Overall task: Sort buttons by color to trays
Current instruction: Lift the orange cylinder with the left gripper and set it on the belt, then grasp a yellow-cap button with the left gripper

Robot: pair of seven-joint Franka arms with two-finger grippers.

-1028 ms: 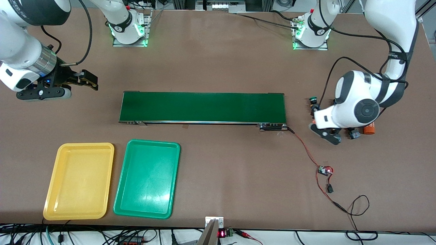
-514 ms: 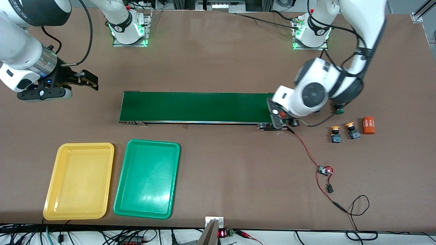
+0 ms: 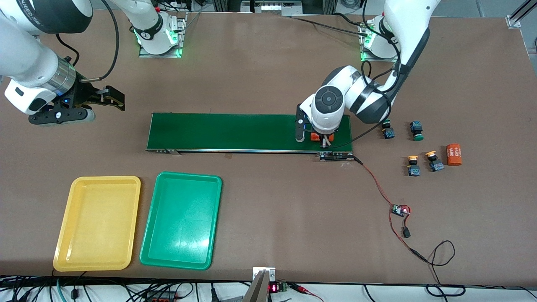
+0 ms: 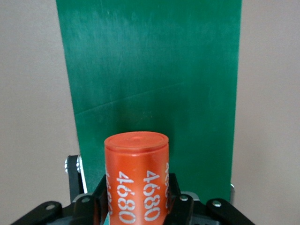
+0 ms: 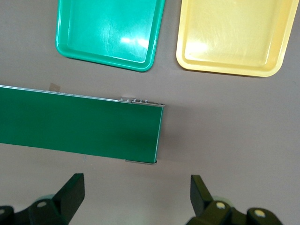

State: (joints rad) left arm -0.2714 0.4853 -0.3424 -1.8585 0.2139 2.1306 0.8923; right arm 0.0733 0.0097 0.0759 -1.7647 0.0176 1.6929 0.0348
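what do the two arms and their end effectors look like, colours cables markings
Both arms have glossy white shells with dark grey joint bands and round caps, black cables looped alongside, and green-lit bases. The right arm has a silver wrist ring and partial black lettering. The left end effector and right end effector are black with two fingers.

Four push-button switches on the desk [image 3: 268, 75]: two yellow-capped [image 3: 413, 164] [image 3: 433, 160], two green-capped [image 3: 387, 130] [image 3: 416, 130]. Two trays, one yellow [image 3: 97, 223], one green [image 3: 181, 220]. Two orange cylinders marked "4680" [image 3: 453, 154] [image 4: 137, 178]. One dark-green conveyor belt [image 3: 226, 132]. Two robot arms.
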